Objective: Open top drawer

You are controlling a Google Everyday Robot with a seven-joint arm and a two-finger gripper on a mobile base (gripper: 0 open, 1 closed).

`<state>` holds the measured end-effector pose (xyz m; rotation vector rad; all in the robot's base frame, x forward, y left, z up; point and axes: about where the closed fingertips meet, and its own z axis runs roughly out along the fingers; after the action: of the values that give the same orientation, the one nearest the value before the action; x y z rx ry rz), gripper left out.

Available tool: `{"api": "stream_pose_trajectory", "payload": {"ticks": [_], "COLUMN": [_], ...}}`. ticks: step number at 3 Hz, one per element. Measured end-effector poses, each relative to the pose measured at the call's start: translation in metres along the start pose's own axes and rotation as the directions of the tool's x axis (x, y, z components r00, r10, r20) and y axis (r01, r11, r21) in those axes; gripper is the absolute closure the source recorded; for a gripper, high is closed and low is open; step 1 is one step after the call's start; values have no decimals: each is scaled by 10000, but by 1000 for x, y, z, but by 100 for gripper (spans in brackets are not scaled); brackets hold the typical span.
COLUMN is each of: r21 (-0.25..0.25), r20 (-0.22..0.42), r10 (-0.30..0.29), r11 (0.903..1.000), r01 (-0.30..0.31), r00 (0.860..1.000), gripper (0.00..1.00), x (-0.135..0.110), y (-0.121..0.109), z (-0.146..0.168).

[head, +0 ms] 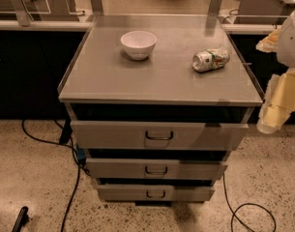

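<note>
The top drawer (pixel 113 135) is the widest of three grey metal drawers under a grey countertop (pixel 103 76). Its flat front carries a small dark loop handle (pixel 159 136) at centre. A dark gap shows between its front and the countertop edge; none of its inside shows. Two narrower drawers (pixel 118 168) (pixel 123 193) sit below it. My gripper (pixel 269 124) hangs at the right edge of the view on a pale yellow and white arm. It is higher than the top drawer's right end, beside it and apart from it, well right of the handle.
A white bowl (pixel 138 44) and a crushed can (pixel 211 59) lie on the countertop. Black cables (pixel 69 197) (pixel 248 216) trail over the speckled floor on both sides. A black object (pixel 20 220) lies at bottom left. Dark counters (pixel 26 71) stand behind.
</note>
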<state>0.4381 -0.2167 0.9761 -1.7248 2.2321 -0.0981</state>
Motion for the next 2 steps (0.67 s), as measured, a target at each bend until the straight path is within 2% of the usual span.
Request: {"api": "stream_pose_trajectory", "payload": {"ticks": [1,2], "r21": [3,911], "r20": [0,56], "r10": [2,751], "r11": [10000,9930], "r01": [-2,-753], "r00": [10000,9972], "gripper": [0,0], "x": [0,3], "y": [0,-5], "z": [0,-3]}}
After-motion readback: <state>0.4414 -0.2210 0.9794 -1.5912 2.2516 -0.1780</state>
